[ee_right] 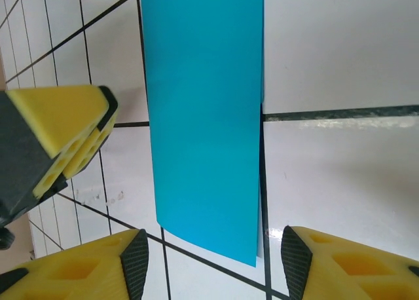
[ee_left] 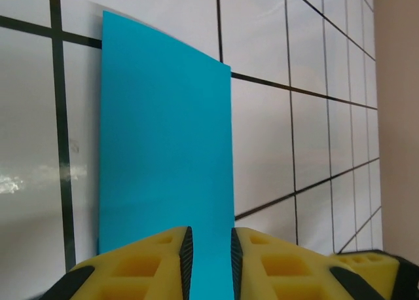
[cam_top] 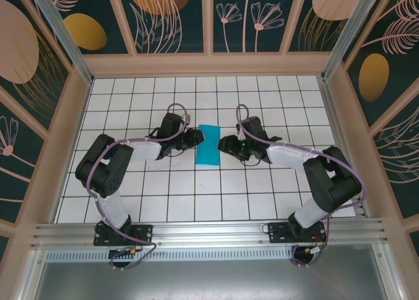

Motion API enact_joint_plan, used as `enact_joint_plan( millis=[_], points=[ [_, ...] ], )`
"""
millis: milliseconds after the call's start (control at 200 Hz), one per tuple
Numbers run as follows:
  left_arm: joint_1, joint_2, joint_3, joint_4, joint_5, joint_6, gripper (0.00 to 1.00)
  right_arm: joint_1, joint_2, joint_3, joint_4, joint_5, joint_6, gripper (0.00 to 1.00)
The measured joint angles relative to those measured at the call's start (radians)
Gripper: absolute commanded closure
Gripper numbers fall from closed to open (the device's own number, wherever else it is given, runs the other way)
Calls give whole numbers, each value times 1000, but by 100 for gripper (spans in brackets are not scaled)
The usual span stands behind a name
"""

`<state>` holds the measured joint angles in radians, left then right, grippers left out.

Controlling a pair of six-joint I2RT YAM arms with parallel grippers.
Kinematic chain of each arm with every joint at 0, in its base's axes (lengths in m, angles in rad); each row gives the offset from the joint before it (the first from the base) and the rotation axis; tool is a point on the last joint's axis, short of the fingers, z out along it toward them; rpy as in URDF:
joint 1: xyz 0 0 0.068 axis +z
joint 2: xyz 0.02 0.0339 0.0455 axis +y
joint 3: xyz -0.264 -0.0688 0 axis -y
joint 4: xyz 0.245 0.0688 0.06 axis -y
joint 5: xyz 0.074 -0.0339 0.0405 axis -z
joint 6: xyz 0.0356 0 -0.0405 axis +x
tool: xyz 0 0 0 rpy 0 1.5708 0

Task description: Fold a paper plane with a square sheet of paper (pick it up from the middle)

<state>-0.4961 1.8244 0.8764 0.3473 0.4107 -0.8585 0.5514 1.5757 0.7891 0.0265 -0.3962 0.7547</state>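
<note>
White grid table (cam_top: 163, 195): folded paper (cam_top: 210, 145) lies lengthwise front-to-back, left gripper (cam_top: 198, 137) narrowly parted, right gripper (cam_top: 222, 143) spread.

Two of the same build, left arm (cam_top: 108, 172) and right arm (cam_top: 327, 179): fat black joint housings, white shells on the links in between. Lilac cable (cam_top: 141, 141) strung along each one from wrist end to base. Black base plates (cam_top: 124, 233) at the bottom, maybe with small screws, hard to say from up top. On the left gripper (ee_left: 209, 264) and right gripper (ee_right: 213, 264), chunky yellow fingers (ee_right: 65, 274) with moulded hollow pockets and ribbed black pads (ee_left: 186, 261) on the inner faces.
</note>
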Motion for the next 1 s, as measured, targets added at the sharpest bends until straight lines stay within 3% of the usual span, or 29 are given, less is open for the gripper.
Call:
enact_joint_plan(
  millis=[305,996],
  points=[
    [0,105,37,-5,-16,-12,78,0,23,-2,45,-22,80,48],
    [-2,107,37,-8,-56,-57,79,37,124,0,61,-95,146,59]
  ],
)
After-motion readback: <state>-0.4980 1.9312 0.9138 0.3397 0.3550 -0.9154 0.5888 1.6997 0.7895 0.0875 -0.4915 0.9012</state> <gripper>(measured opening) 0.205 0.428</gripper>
